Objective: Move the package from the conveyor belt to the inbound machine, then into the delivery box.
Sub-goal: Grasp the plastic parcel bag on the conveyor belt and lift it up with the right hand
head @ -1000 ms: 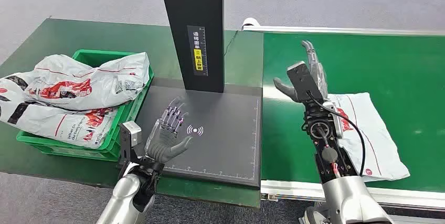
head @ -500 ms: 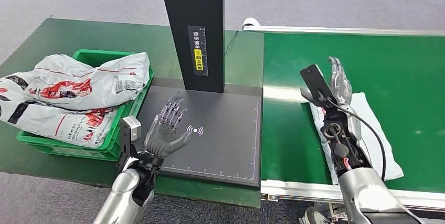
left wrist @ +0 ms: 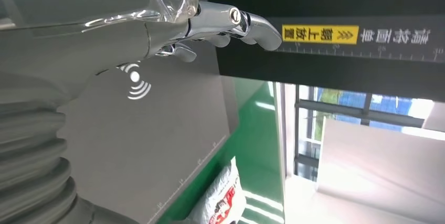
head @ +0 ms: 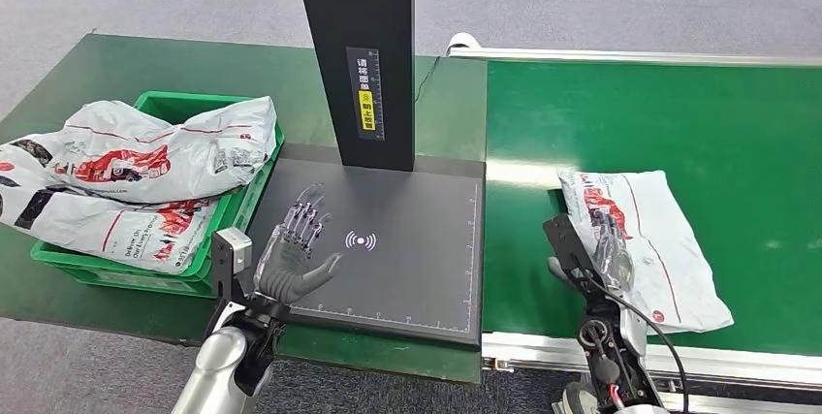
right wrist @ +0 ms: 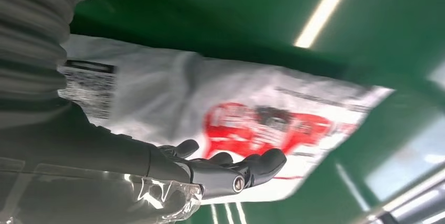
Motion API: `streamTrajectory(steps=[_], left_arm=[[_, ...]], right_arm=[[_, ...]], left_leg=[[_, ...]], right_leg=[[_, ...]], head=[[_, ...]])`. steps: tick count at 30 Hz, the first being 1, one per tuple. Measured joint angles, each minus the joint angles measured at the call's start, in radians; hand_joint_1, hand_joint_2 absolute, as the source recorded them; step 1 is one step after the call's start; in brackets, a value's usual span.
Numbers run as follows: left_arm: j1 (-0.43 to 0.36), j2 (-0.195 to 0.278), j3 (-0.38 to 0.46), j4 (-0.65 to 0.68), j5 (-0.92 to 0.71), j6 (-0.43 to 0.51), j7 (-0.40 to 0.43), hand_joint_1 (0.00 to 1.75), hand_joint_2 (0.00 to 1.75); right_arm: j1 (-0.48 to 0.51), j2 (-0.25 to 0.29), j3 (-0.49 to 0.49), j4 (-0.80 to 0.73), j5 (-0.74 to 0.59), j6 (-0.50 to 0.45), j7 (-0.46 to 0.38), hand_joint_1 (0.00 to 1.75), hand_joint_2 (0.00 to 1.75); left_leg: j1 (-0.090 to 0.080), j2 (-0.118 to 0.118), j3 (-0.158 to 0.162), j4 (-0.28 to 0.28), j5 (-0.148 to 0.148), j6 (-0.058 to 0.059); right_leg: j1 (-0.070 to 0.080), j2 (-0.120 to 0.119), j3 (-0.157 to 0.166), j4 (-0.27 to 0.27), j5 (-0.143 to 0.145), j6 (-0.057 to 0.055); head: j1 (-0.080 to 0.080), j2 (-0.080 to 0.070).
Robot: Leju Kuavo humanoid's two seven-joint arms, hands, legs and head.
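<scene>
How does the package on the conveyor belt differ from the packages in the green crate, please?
The package on the conveyor belt lies flat and alone, the right hand at its edge; the packages in the green crate are heaped, crumpled and spilling over its rim. All are white bags with red print.

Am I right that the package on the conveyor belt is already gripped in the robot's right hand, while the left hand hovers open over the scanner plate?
Not quite. The right hand is open beside the package, fingers apart, not gripping it, as the right wrist view shows. The package lies flat on the conveyor belt. The left hand is open over the scanner plate.
</scene>
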Motion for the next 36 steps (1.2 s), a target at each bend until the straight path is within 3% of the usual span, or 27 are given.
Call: streamTrajectory(steps=[6, 11, 15, 22, 23, 26, 27, 32, 36], left_arm=[[0.035, -0.011, 0.023, -0.041, -0.013, 0.013, 0.015, 0.00, 1.75], [0.049, -0.020, 0.031, -0.063, -0.017, 0.018, 0.022, 0.00, 1.75], [0.056, -0.027, 0.038, -0.074, -0.022, 0.019, 0.026, 0.00, 1.75], [0.059, -0.029, 0.041, -0.079, -0.032, 0.011, 0.032, 0.00, 1.75], [0.058, -0.028, 0.041, -0.079, -0.032, 0.011, 0.032, 0.00, 1.75], [0.057, -0.028, 0.041, -0.079, -0.033, 0.008, 0.032, 0.00, 1.75], [0.057, -0.028, 0.042, -0.078, -0.033, 0.007, 0.032, 0.00, 1.75], [0.070, -0.028, 0.042, -0.088, -0.033, 0.007, 0.032, 0.00, 1.75], [0.105, -0.026, 0.044, -0.125, -0.032, 0.007, 0.033, 0.00, 1.75]], right_arm=[[0.070, 0.012, -0.032, -0.056, 0.318, -0.135, 0.233, 0.00, 1.75], [0.108, 0.027, -0.065, -0.107, 0.493, -0.088, 0.343, 0.00, 1.75], [0.121, 0.041, -0.089, -0.132, 0.566, -0.026, 0.369, 0.00, 1.75], [0.121, 0.059, -0.107, -0.130, 0.546, 0.171, 0.305, 0.00, 1.75], [0.121, 0.061, -0.108, -0.129, 0.545, 0.180, 0.302, 0.07, 1.75], [0.119, 0.063, -0.108, -0.127, 0.546, 0.207, 0.300, 1.38, 1.75], [0.119, 0.063, -0.108, -0.126, 0.547, 0.216, 0.300, 1.75, 1.75], [0.130, 0.066, -0.107, -0.131, 0.525, 0.189, 0.281, 1.75, 1.75], [0.151, 0.075, -0.105, -0.185, 0.397, 0.135, 0.180, 1.75, 1.75]], left_leg=[[0.000, 0.000, 0.000, 0.000, 0.000, 0.000], [0.000, 0.000, 0.000, 0.000, 0.000, 0.000], [0.000, 0.000, 0.000, 0.000, 0.000, 0.000], [0.000, 0.000, 0.001, 0.000, 0.000, 0.000], [0.000, 0.000, 0.001, 0.000, 0.000, 0.000], [0.000, 0.001, 0.001, 0.000, 0.000, 0.000], [0.000, 0.001, 0.001, 0.000, 0.000, 0.000], [0.000, 0.000, 0.001, 0.000, 0.000, 0.000], [0.000, 0.000, 0.001, 0.000, 0.000, 0.000]], right_leg=[[0.000, 0.000, 0.000, 0.000, 0.000, 0.000], [0.000, 0.000, 0.000, 0.000, 0.000, 0.000], [0.000, 0.000, 0.000, 0.000, 0.000, 0.000], [0.000, 0.000, 0.000, 0.000, 0.000, 0.000], [0.000, 0.000, 0.000, 0.000, 0.000, 0.000], [0.000, 0.000, 0.000, 0.000, 0.000, 0.000], [0.000, 0.000, 0.001, 0.000, 0.000, 0.000], [0.000, 0.000, 0.002, 0.000, 0.000, 0.000], [0.000, 0.000, 0.001, 0.000, 0.000, 0.000]], head=[[0.000, 0.000], [0.000, 0.000], [0.000, 0.000], [0.000, 0.000], [0.000, 0.000], [0.000, 0.000], [0.000, 0.000], [0.000, 0.000], [0.000, 0.000]])
